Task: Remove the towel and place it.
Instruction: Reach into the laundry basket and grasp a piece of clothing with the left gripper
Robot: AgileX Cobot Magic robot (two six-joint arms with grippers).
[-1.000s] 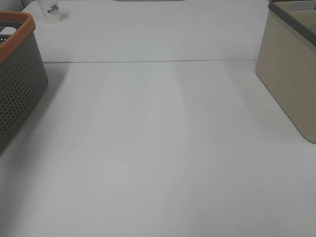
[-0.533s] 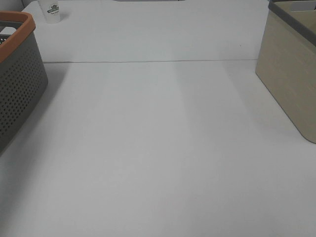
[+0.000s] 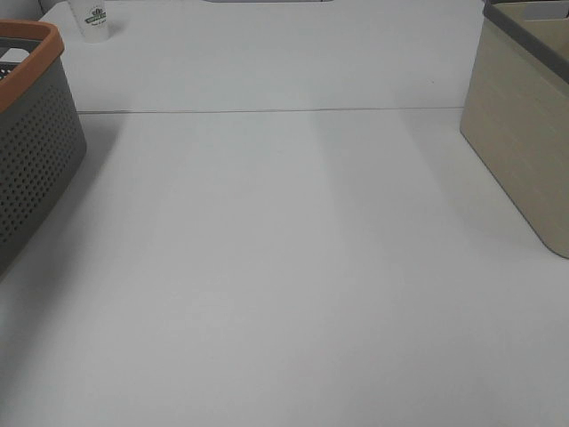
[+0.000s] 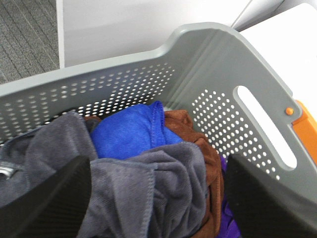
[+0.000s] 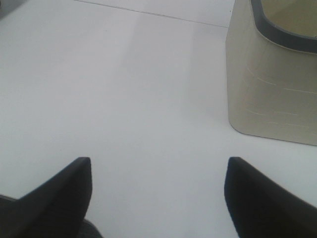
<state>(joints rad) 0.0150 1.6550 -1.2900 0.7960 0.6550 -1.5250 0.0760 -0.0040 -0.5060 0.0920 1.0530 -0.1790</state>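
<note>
In the left wrist view the dark charcoal-grey towel [image 4: 148,188] lies crumpled on top of other cloths inside the grey perforated basket [image 4: 218,64]. My left gripper [image 4: 158,198] hangs open just above it, with one black finger [image 4: 47,203] on each side. My right gripper [image 5: 158,198] is open and empty above the bare white table [image 5: 99,74], near the beige bin [image 5: 272,94]. Neither gripper shows in the exterior high view.
The basket [image 3: 36,142], grey with an orange rim, stands at the table's left edge and also holds a blue cloth [image 4: 129,134], a brown cloth [image 4: 198,148] and a purple cloth [image 4: 228,223]. The beige bin [image 3: 524,133] stands at the right. A white paper cup [image 3: 93,20] is at the back left.
</note>
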